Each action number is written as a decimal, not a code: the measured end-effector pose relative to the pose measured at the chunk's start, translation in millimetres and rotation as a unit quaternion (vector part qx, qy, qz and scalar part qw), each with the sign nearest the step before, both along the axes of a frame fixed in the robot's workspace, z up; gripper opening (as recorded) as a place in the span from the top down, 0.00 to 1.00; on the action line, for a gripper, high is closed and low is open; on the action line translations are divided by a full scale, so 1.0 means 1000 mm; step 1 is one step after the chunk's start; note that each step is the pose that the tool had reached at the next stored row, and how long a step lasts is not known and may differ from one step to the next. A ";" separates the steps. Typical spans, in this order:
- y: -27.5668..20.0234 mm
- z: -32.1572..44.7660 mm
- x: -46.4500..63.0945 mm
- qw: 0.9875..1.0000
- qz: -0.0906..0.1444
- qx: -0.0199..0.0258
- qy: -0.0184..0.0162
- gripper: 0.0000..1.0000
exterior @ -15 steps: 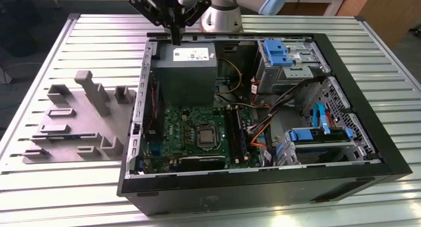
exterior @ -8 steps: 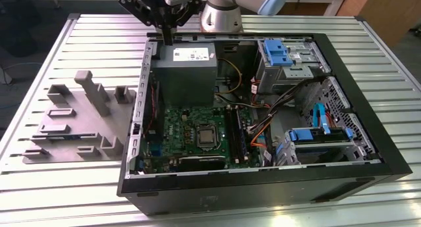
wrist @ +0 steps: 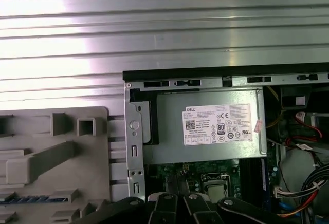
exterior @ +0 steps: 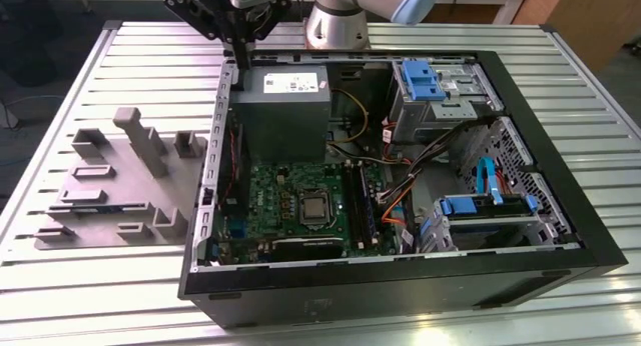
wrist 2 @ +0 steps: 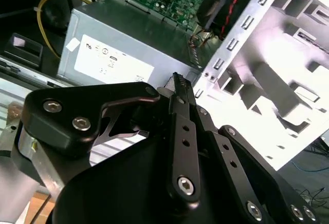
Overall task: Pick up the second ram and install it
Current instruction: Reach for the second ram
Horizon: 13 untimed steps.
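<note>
A narrow blue-green stick, the second ram (wrist: 31, 199), lies flat in a long slot of the grey holder tray (wrist: 56, 152) beside the open computer case. In the exterior view the second ram (exterior: 95, 208) sits on the tray's near left part. My gripper (exterior: 243, 59) hangs above the case's far left corner, next to the grey power-supply box (exterior: 285, 98) and well away from the stick. Its black fingers (wrist 2: 178, 82) are pressed together with nothing between them. The gripper (wrist: 177, 199) points down over the case's left wall.
The green motherboard (exterior: 290, 203) lies in the case floor with memory slots (exterior: 365, 203) to the right of the processor. Bundled cables (exterior: 401, 185) and blue drive brackets (exterior: 421, 79) fill the case's right side. The slatted metal table (exterior: 80, 286) surrounds the case.
</note>
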<state>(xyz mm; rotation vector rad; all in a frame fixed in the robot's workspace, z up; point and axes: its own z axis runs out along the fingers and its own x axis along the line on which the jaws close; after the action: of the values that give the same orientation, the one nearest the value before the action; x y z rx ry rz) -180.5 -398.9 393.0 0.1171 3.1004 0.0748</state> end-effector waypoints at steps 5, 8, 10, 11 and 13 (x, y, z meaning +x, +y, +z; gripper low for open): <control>0.0000 -0.0001 -0.012 1.000 0.000 0.000 -0.002 0.89; 0.0000 -0.0001 -0.019 1.000 0.000 0.000 -0.002 0.89; 0.0000 -0.0001 -0.023 1.000 0.000 0.000 -0.003 0.89; 0.0000 -0.0001 -0.025 1.000 0.000 0.000 -0.003 0.89; 0.0000 -0.0002 -0.029 1.000 0.000 0.000 -0.003 0.89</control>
<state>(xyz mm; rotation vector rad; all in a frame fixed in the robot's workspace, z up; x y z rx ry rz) -209.0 -398.9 392.8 0.1169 3.0946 0.0751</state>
